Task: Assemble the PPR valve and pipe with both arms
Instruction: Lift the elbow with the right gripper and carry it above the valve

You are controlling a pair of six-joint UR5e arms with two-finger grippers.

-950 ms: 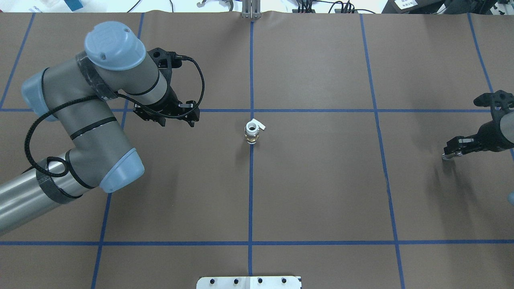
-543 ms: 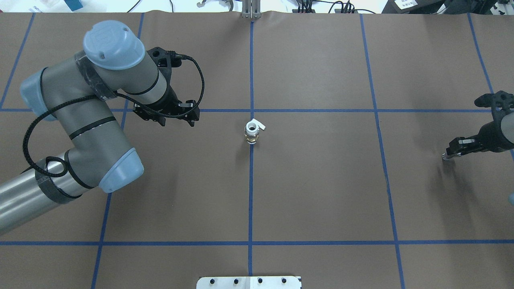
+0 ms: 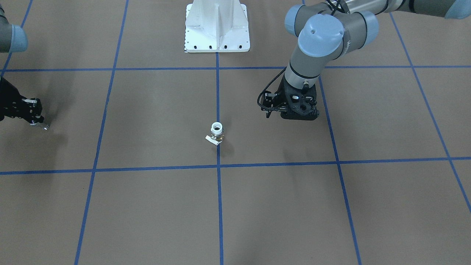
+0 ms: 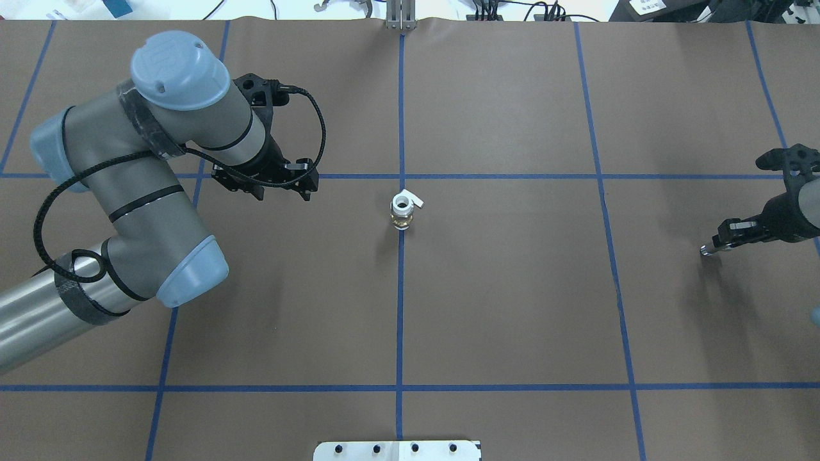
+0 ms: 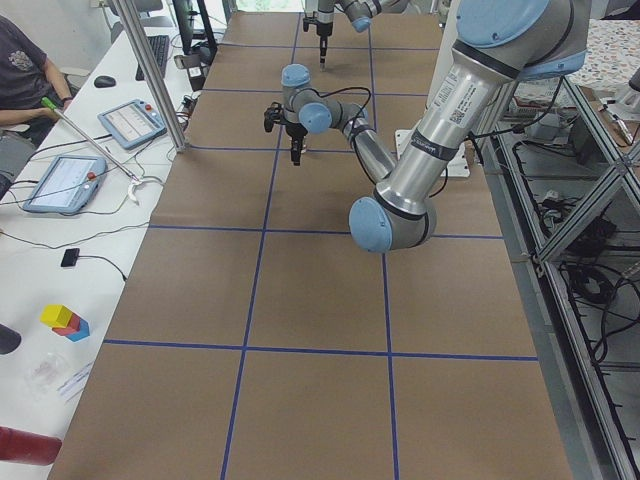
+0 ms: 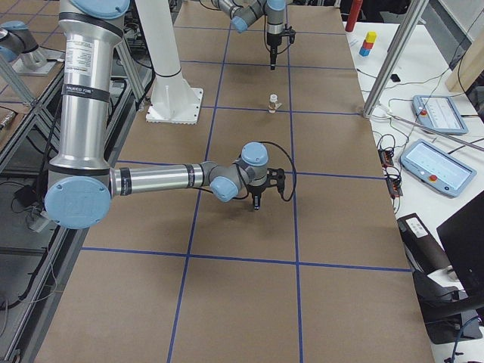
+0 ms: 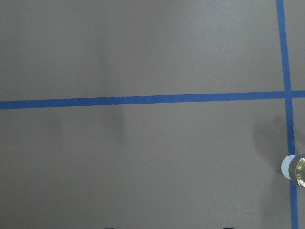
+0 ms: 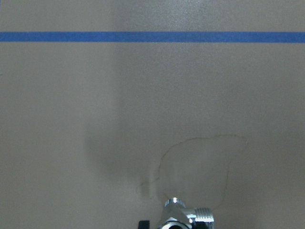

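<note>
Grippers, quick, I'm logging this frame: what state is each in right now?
Left gripper: open, holding nothing.
Right gripper: shut on a chrome fitting.

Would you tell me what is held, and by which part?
The right gripper grips a small chrome threaded fitting by its upper end; left gripper holds nothing.

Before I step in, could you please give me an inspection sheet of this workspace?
Surface: brown paper with blue tape grid, flat.
Job's things: white-and-brass fitting upright on the centre line; chrome fitting in the right gripper.
Clutter: nothing seen.
Grippers: left gripper open, apart from the upright fitting; right gripper shut on the chrome fitting.
Cables: black cable looped along the left arm.
Surroundings: white pedestal; side bench with tablets, a seated person.
</note>
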